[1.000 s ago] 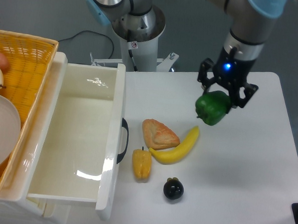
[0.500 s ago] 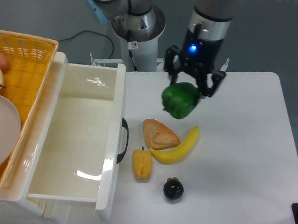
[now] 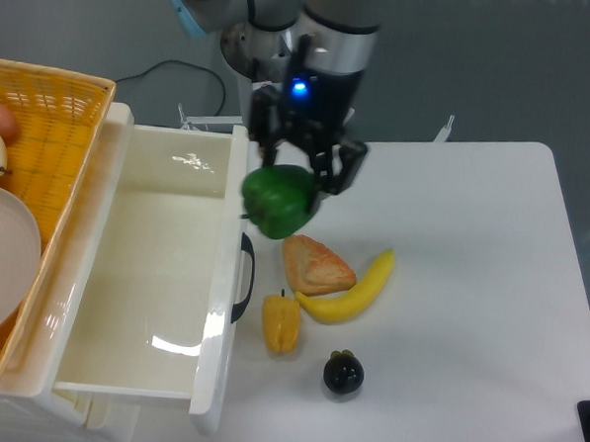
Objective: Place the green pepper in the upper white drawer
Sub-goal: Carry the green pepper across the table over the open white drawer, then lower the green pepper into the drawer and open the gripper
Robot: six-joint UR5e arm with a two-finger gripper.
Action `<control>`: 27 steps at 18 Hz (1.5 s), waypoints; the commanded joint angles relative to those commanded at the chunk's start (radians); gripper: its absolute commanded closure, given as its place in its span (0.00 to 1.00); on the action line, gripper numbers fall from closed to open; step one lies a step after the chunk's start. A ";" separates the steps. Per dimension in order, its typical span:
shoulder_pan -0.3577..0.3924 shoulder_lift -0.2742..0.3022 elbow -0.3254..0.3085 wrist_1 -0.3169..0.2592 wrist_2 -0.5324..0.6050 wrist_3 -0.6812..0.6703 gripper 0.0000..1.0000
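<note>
The arm reaches down from the top centre, its gripper (image 3: 289, 181) clamped on the green pepper (image 3: 275, 201), held in the air just right of the upper white drawer (image 3: 154, 273) front rim. At far left, a woven basket (image 3: 53, 119) holds a white plate (image 3: 1, 260).
</note>
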 joint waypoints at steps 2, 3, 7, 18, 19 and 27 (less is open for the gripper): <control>-0.029 -0.018 -0.002 0.006 0.002 -0.002 0.73; -0.040 -0.026 -0.002 0.008 0.003 0.000 0.73; -0.091 -0.066 -0.002 0.037 0.003 -0.002 0.73; -0.129 -0.094 -0.029 0.043 0.003 0.008 0.70; -0.134 -0.094 -0.035 0.045 0.005 0.008 0.69; -0.141 -0.114 -0.046 0.049 0.008 0.008 0.60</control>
